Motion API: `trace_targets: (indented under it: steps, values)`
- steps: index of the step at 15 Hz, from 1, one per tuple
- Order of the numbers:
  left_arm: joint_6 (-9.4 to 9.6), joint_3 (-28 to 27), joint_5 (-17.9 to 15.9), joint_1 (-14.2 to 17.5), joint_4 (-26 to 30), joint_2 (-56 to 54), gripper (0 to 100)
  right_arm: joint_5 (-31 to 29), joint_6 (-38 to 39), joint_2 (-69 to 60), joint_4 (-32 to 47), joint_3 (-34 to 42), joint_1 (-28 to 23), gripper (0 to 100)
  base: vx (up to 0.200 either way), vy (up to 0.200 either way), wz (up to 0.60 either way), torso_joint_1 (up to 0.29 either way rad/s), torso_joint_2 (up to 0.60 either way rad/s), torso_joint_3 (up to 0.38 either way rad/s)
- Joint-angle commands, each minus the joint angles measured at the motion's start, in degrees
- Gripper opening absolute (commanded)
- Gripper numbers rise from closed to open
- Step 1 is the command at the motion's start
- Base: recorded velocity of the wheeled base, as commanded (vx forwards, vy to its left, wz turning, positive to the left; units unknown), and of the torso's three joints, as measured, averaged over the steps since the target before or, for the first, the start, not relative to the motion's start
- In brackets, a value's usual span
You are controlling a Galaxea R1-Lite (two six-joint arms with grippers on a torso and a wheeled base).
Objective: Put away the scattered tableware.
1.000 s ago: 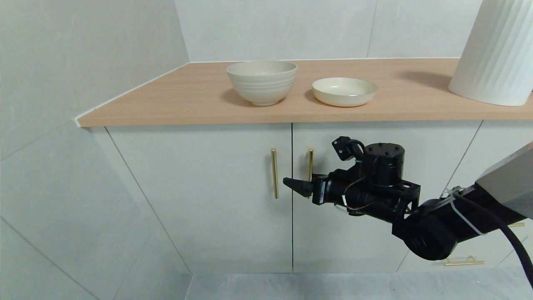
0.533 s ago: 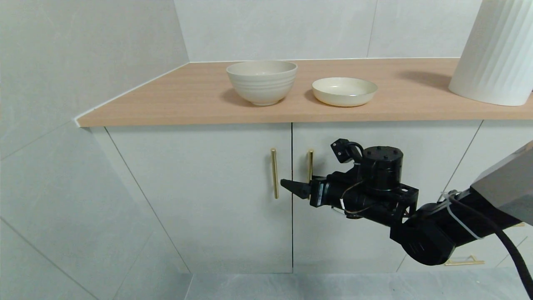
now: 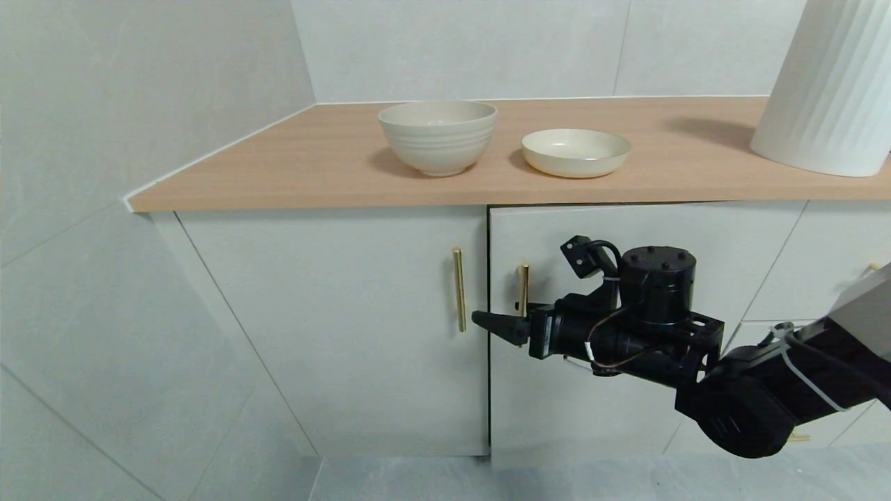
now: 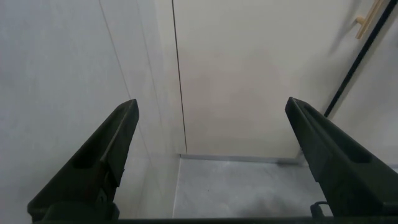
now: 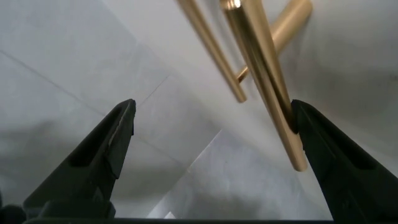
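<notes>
A deep cream bowl (image 3: 438,137) and a shallow cream dish (image 3: 576,152) sit side by side on the wooden countertop (image 3: 313,167). Below them, my right gripper (image 3: 498,325) is at the gold handle (image 3: 523,287) of the right cabinet door (image 3: 731,236), which stands slightly ajar. In the right wrist view that gripper (image 5: 211,112) is open, and the handle (image 5: 261,68) lies against the inner side of one finger (image 5: 323,155). My left gripper (image 4: 211,162) is open and holds nothing, low down facing the left cabinet door (image 4: 249,74).
The left door (image 3: 334,313) is closed, its gold handle (image 3: 458,289) just left of my right fingertips. A tall white ribbed vessel (image 3: 832,83) stands at the counter's right end. Tiled wall bounds the left side, grey floor (image 4: 236,186) lies below.
The right cabinet door has swung out a little from closed. My right gripper, hooked at its handle, has drawn back with it.
</notes>
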Motion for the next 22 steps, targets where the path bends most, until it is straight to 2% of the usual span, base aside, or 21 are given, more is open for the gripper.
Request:
trace_targets:
  steps: [1,3,9,14,19,22]
  values:
    - [-0.04,0.02,0.02,0.02,0.0,0.0,100,0.12,0.01,-2.61,0.07,1.09,0.01,100,0.0,0.0,0.0,0.0,0.0,0.0]
    - [-0.04,0.02,0.02,0.02,0.0,0.0,100,0.73,0.54,-4.37,0.15,2.14,0.01,100,0.0,0.0,0.0,0.0,0.0,0.0]
    - [0.14,0.02,0.02,0.02,0.0,0.0,100,8.56,1.68,-11.75,0.07,10.4,1.86,100,0.0,0.0,0.0,0.0,0.0,0.0]
    - [-0.13,0.02,0.02,0.02,0.0,0.0,100,8.73,1.68,-17.64,0.07,16.56,3.44,100,0.0,0.0,0.0,0.0,0.0,0.0]
    - [0.05,0.02,0.19,0.02,-0.26,0.0,100,9.88,1.68,-19.92,-0.02,18.32,3.44,100,0.0,0.0,0.0,0.0,0.0,0.0]
    - [-0.65,-1.47,-0.51,0.02,-4.04,0.0,100,9.88,1.68,-20.19,-0.02,18.67,3.88,100,0.0,0.0,0.0,0.0,0.0,0.0]
